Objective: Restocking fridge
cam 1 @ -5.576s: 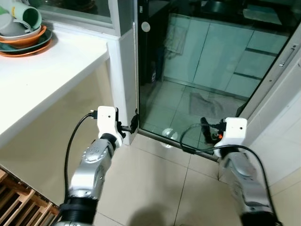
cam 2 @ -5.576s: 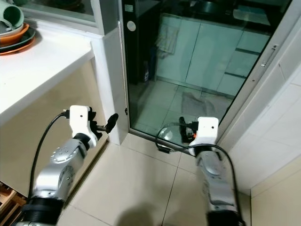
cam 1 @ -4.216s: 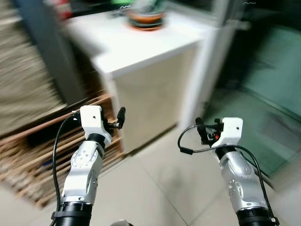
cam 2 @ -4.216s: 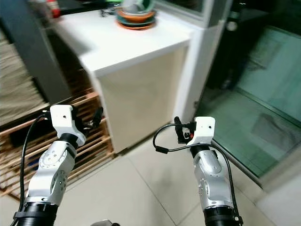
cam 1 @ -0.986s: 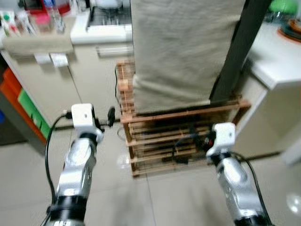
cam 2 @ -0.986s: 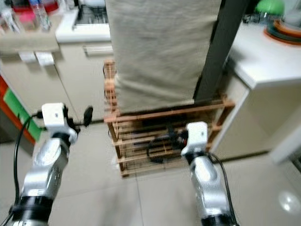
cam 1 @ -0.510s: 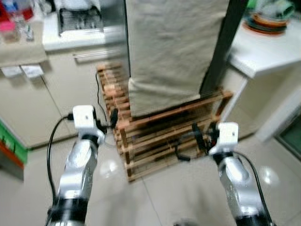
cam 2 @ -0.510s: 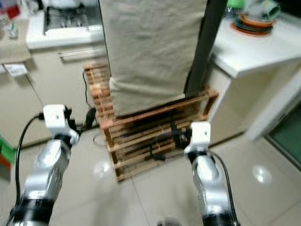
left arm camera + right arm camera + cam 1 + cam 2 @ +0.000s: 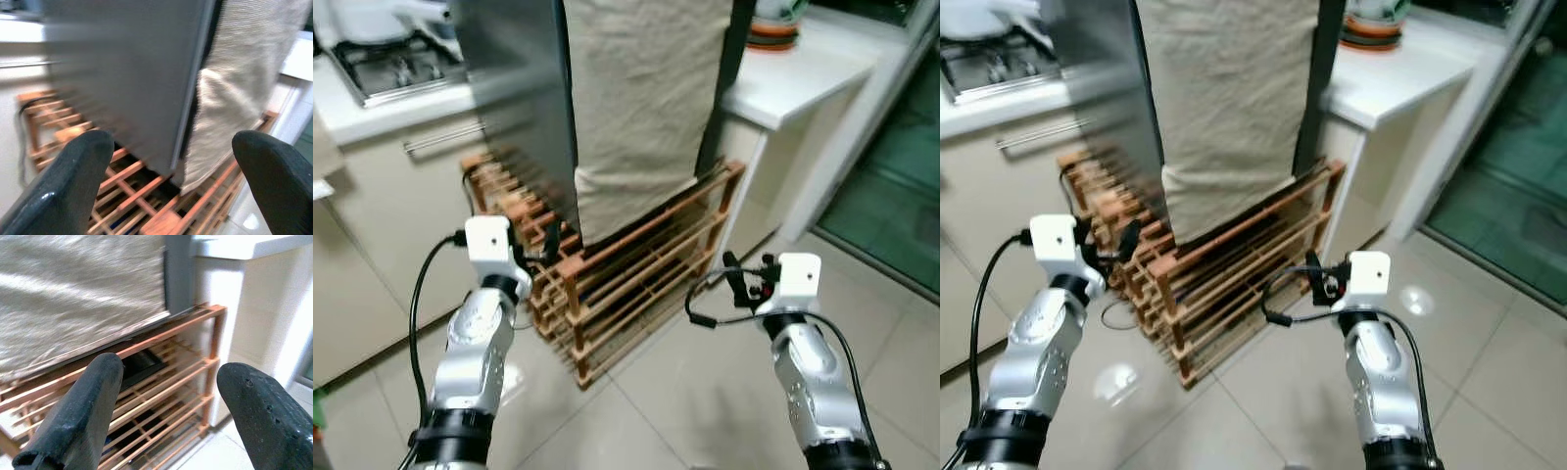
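Both grippers hang in the air with nothing between their fingers: the left gripper [image 9: 168, 176] spread wide, the right gripper [image 9: 171, 406] likewise wide. Ahead of the left one stands the grey fridge [image 9: 514, 108], a beige cloth [image 9: 641, 98] draped down its front. Under it, ahead of both grippers, sits a slatted wooden rack [image 9: 636, 264]. The right wrist view shows a dark flat object [image 9: 142, 366] on one of the rack's shelves; I cannot tell what it is. Beyond the right gripper, the head views show a white counter [image 9: 803, 73] carrying stacked dishes [image 9: 773, 24].
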Tool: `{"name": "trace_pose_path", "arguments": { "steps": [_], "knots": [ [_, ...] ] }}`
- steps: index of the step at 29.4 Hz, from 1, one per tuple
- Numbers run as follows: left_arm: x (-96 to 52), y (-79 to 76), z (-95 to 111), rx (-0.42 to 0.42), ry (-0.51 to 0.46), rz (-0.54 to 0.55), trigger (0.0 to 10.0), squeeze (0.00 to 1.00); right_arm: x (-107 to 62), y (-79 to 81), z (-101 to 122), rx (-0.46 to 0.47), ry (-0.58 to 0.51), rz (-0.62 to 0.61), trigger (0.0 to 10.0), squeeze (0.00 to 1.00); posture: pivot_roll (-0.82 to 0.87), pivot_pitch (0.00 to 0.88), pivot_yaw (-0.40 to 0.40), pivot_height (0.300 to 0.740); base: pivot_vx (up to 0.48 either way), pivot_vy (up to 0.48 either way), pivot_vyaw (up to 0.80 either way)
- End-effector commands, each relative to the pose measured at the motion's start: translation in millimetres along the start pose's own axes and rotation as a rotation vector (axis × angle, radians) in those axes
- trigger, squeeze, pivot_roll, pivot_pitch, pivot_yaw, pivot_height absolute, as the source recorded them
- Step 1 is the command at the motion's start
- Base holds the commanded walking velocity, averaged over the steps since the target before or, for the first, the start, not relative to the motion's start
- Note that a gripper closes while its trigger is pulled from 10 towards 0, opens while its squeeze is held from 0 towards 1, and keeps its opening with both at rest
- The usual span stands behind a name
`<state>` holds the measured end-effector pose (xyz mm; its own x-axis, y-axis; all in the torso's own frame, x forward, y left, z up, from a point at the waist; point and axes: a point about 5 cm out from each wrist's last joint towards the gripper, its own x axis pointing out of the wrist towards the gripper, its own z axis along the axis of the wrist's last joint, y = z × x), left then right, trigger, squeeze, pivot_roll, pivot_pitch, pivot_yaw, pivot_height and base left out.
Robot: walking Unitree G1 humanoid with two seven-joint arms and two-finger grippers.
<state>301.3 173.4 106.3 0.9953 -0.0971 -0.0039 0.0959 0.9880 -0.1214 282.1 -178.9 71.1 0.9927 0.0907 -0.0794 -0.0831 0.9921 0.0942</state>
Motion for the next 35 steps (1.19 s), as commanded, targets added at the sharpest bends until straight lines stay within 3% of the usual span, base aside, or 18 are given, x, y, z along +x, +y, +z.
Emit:
{"name": "trace_pose_path", "arguments": {
  "steps": [1,10,12,14,18,20,29,35],
  "knots": [
    [3.3,-10.9,2.6,-0.009,-0.011,-0.041,10.0,0.0,-2.1,-12.2,2.0,-0.007,-0.006,-0.042,10.0,0.0,-0.1,0.0,0.024,0.74,0.0,0.48,-0.78],
    [4.6,-16.5,5.0,0.032,-0.026,-0.06,10.0,0.0,0.6,-12.1,8.5,-0.013,-0.042,-0.051,10.0,0.0,-0.1,0.0,0.023,0.74,0.0,0.373,-0.66],
    [5.1,-17.5,10.5,0.036,-0.049,-0.062,10.0,0.0,0.6,-11.4,22.4,-0.039,-0.117,-0.072,10.0,0.0,-0.1,0.0,0.022,0.74,0.0,0.0,0.0],
    [4.1,-17.7,34.8,0.09,-0.134,-0.07,10.0,0.0,-4.2,-6.8,55.8,-0.057,-0.274,-0.109,10.0,0.0,-0.1,0.0,0.022,0.74,0.0,0.0,0.0],
    [1.7,-16.8,43.1,0.086,-0.146,-0.073,10.0,0.0,-9.6,-8.3,62.8,-0.038,-0.3,-0.143,10.0,0.0,-0.1,0.0,0.018,0.74,0.0,0.0,0.0],
    [-7.0,-29.8,56.6,0.213,-0.187,-0.188,10.0,0.0,-19.5,-14.6,59.9,-0.008,-0.269,-0.181,10.0,0.0,-0.11,0.0,0.012,0.74,0.0,0.0,0.0],
    [-4.0,-48.3,77.0,0.065,-0.243,-0.26,10.0,0.0,-20.6,-9.2,65.2,-0.039,-0.269,-0.175,10.0,0.0,-0.11,0.0,0.025,0.74,0.053,0.0,0.0],
    [-6.1,-55.5,76.7,0.057,-0.241,-0.289,10.0,0.0,-10.2,-8.2,74.1,-0.065,-0.289,-0.166,10.0,0.0,-0.11,0.0,0.03,0.74,0.48,0.0,0.0]
  ]
}}
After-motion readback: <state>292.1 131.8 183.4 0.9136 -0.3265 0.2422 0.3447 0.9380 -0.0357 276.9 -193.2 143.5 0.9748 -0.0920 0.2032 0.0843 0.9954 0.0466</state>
